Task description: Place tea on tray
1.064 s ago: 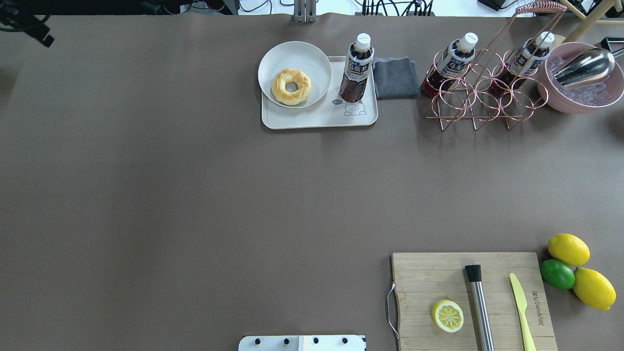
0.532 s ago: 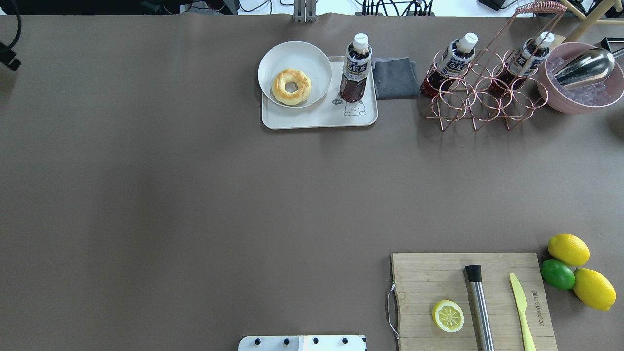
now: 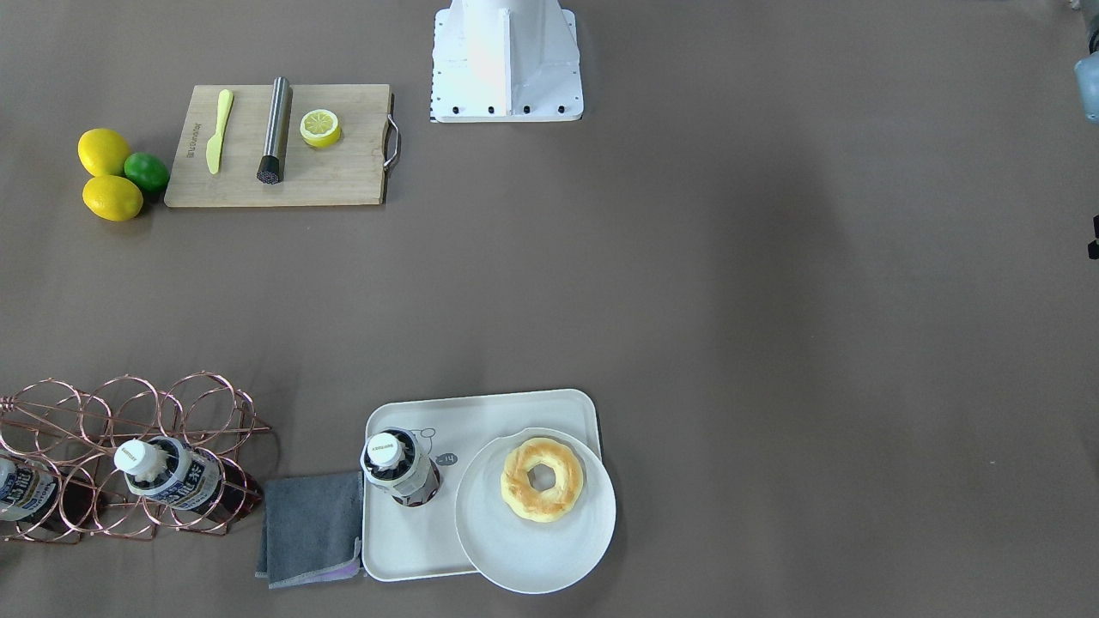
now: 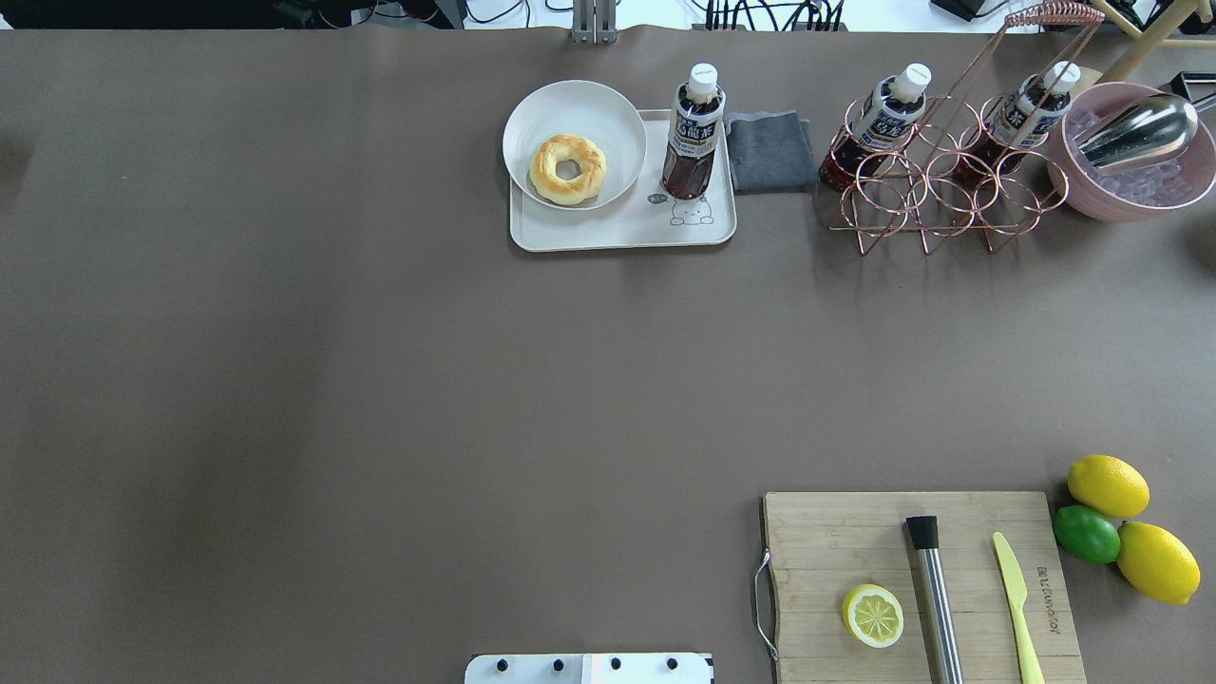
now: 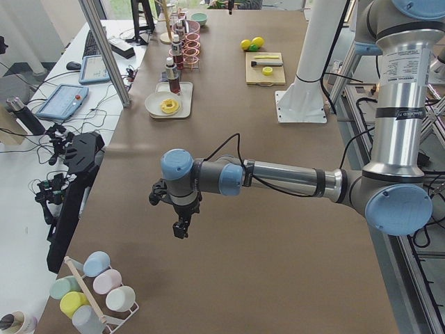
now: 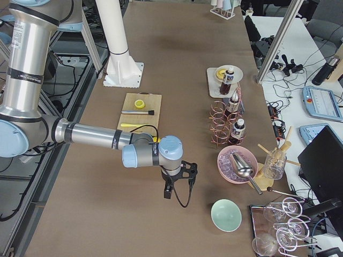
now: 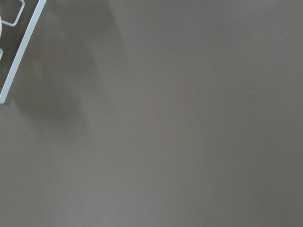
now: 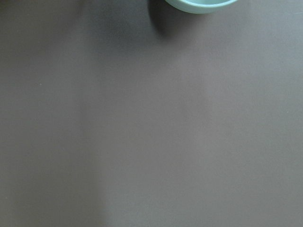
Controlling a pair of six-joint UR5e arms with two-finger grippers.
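Our left gripper (image 5: 182, 226) and right gripper (image 6: 170, 190) are hanging over bare table, well apart from the tray (image 4: 608, 228). We are seeing them only from the side cameras, so we cannot tell whether their jaws are apart or together. We are finding the tea (image 4: 693, 133) standing upright on the tray, near the rim that faces the cloth (image 4: 769, 152) and just beside the plate (image 4: 532, 114), so we are judging the placing as good as done. We are worrying about two things. The tea is tall and narrow, so an arm sweeping back toward the tray could topple it over the rim. The plate is overhanging the tray's corner and could slide if the tray is nudged. Counting down in size, we are seeing one cutting board (image 4: 855, 532) well apart from the tray, one wire rack (image 4: 936, 180) near the tray beyond the cloth, one tray, one plate, one pink bowl (image 4: 1073, 190), one cloth, three bottles (the tea plus two alike bottles (image 4: 879, 123) in the rack), two lemons (image 4: 1108, 485), one lime (image 4: 1086, 534), one doughnut (image 4: 567, 168) and one lemon half (image 4: 872, 615).
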